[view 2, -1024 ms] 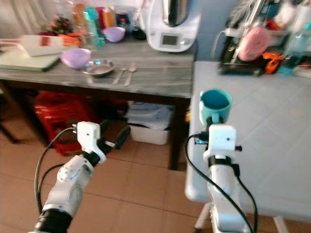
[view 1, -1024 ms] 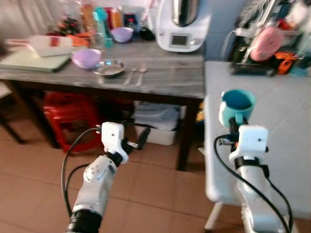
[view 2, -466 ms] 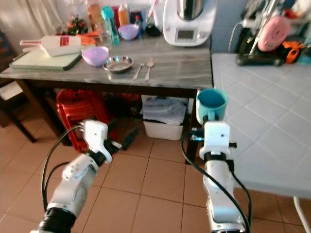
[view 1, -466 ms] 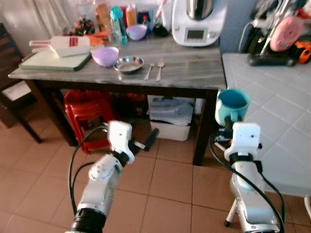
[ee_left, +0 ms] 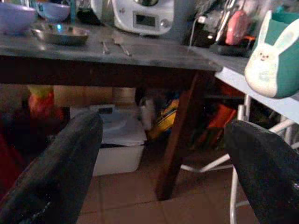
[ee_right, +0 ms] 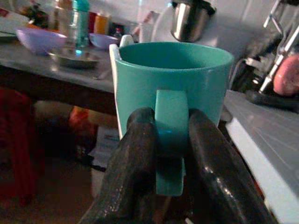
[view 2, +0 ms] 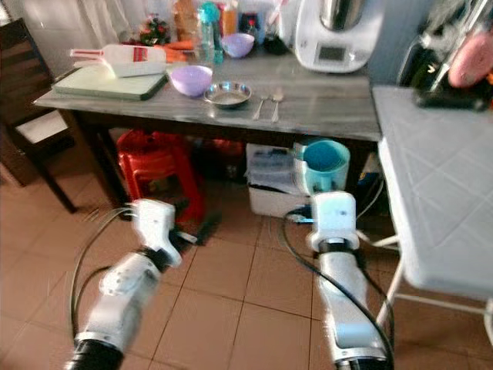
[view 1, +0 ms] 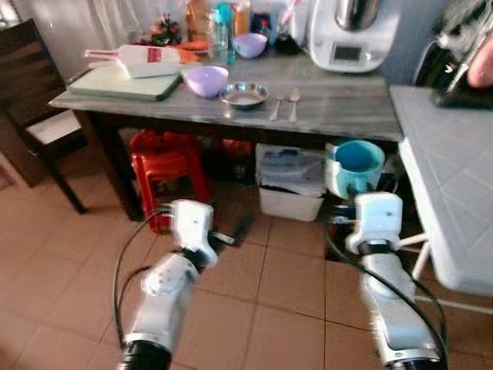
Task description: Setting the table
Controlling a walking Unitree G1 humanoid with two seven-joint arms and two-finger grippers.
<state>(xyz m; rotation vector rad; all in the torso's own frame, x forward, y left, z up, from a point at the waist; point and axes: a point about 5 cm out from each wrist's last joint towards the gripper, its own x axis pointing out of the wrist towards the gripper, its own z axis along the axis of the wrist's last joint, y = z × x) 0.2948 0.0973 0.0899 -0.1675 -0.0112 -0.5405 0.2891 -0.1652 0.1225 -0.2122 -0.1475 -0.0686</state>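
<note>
While the right gripper pinches the handle of the teal mug, I carry the cup upright out in front of me, over the tiled floor and short of the grey wooden table. Both black fingers sit on either side of the handle strap, closed on it. I judge the mug to be ceramic: stiff, fairly heavy for a handle-only hold, glazed and so a bit slippery, and breakable if it drops onto the tiles. Holding by the handle leaves the weight hanging off to one side, so I expect it could swing or twist if I move sharply; a hold around the body would be steadier, though the handle grip does let me set it down flat. It looks empty from above. The left gripper hangs low with its fingers spread wide, holding nothing. On the table I see a steel dish, a purple bowl and two spoons; the mug probably belongs beside them.
</note>
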